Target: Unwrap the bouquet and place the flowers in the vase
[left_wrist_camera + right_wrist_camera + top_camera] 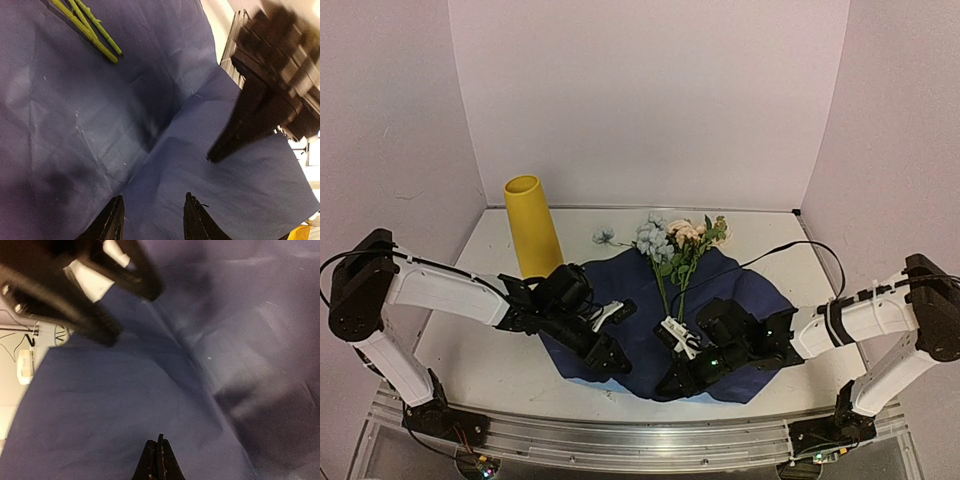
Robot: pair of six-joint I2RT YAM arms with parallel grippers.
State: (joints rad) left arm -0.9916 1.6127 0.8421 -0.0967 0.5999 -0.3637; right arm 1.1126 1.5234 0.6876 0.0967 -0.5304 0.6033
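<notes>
Lying opened flat on the white table [470,345], the navy paper sheet [745,300] carries the flowers [672,245]; their blooms sit at the sheet's 12 o'clock edge, and the thin green stems run toward 6 o'clock and stop near its centre; a single pale blue bloom [605,237] lies apart at about 11 o'clock, off the paper; the yellow vase [532,225] stands upright at 10 o'clock of the sheet, near its far corner. The left gripper [613,338] hangs low over the sheet's 8 o'clock part, pointing toward 3 o'clock; the left wrist view shows its fingers [112,222] moderately parted with only creased paper behind the gap, and the cut stem ends [92,32] ahead at 11 o'clock. The right gripper [675,383] is over the 6 o'clock part, facing the other claw; its fingers [160,460] are pressed together, and whether they pinch the paper cannot be told; each claw shows as a dark blur in the other's wrist view.
</notes>
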